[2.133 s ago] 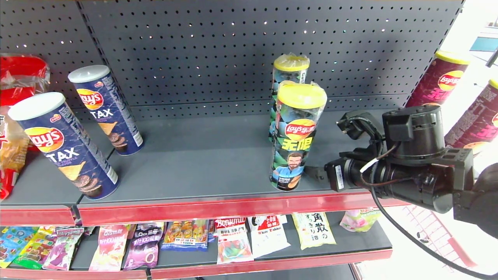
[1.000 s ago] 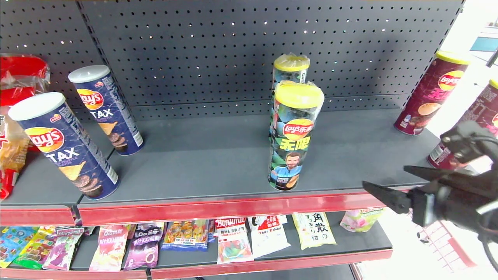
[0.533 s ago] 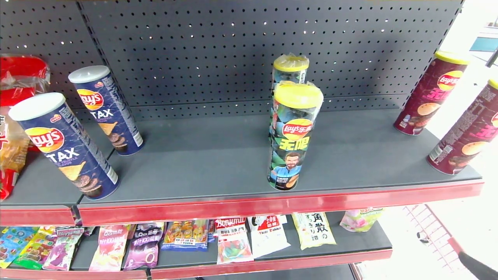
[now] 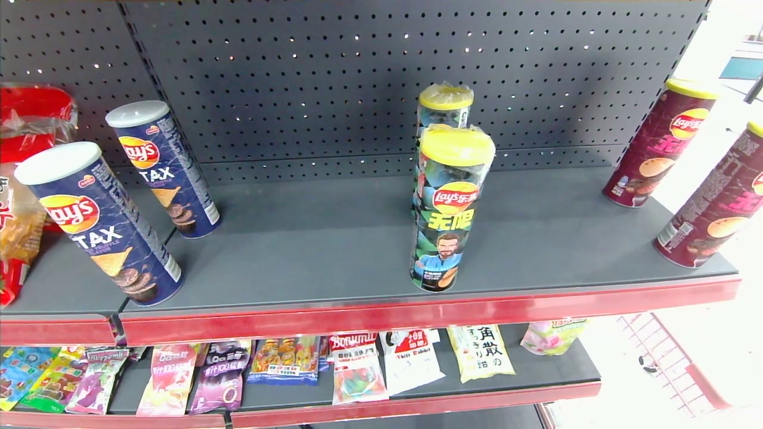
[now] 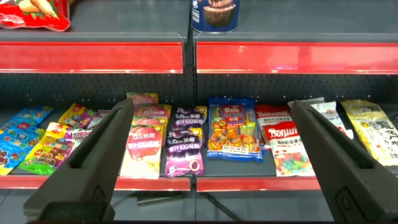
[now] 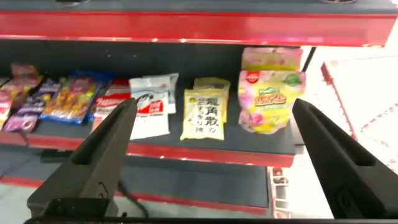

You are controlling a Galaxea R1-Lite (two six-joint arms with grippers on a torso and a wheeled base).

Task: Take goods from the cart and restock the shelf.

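**Two grippers spread wide and empty; cans stand on the upper shelf**

The left gripper (image 5: 211, 104) has its dark fingers (image 5: 87, 165) far apart, with nothing between them and nothing touching them. Beyond the gap lies a row of snack packets (image 5: 233, 127) on the lower shelf (image 5: 249, 184). The right gripper (image 6: 214, 102) is spread just as wide and is likewise empty. It faces a pink pouch (image 6: 272, 99) and a yellow packet (image 6: 204, 114) on that same lower shelf.

In the head view the upper shelf (image 4: 334, 238), with its red front lip, runs across the middle of the frame.
- **Right of centre:** the front green can (image 4: 450, 208), yellow-lidded, stands near the lip. The rear green can (image 4: 444, 107) is directly behind it, close to the pegboard (image 4: 334, 71).
- **Left of the frame:** two blue cans with white lids, one (image 4: 98, 223) near the lip and the other (image 4: 161, 170) farther back.
- **Right edge:** two maroon cans (image 4: 658, 143), well apart from the green pair.
- **Far left:** a red bag (image 4: 33, 116).
- **Lower right corner:** a red wire grid (image 4: 673, 363).
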